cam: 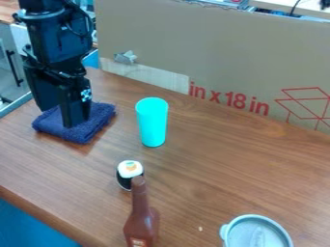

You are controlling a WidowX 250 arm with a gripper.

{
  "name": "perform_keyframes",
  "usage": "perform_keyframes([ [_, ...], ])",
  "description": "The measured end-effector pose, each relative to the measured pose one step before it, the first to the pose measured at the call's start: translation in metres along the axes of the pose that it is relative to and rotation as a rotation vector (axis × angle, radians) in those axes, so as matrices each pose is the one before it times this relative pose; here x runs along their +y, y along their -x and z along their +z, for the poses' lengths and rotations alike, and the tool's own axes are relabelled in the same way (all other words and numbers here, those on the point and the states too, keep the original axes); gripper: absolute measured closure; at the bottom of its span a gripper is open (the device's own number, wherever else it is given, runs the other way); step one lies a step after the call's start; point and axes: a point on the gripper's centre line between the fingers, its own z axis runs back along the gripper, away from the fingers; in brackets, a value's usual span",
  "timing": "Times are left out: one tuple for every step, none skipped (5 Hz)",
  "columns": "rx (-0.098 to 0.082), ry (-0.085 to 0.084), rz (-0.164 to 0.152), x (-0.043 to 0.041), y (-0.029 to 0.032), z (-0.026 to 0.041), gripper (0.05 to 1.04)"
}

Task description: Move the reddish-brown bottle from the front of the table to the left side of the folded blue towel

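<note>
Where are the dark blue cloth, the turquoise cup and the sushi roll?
Dark blue cloth [100, 116]: camera view, on its top, right of the black pincer [75, 124] in the picture.
Turquoise cup [153, 124]: camera view, mid-side.
Sushi roll [130, 167]: camera view, on its top.

Cup, toy sushi and other things around the gripper [76, 120]
I see a bright blue-green cup [153, 122] near it, white-and-black toy sushi [128, 174] farther off, then a brown bottle [142, 219]. A round gray dish [254, 217] is farthest from it. Big cardboard [226, 53] stands behind it.
</note>
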Motion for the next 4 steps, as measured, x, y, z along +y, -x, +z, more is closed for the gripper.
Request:
perform_keyframes([
  [0.0185,0.0077,-0.0015,-0.00169,0.00174,-0.00435,0.083],
  [-0.0167,-0.0181,-0.0599,-0.03189,0.00321,0.01503,0.083],
  [-0.0423,-0.0103,-0.0818,-0.03545,0.00495,0.00908,0.083],
  [0.0195,0.0273,-0.0336,-0.02627,0.00166,-0.00802,0.083],
])
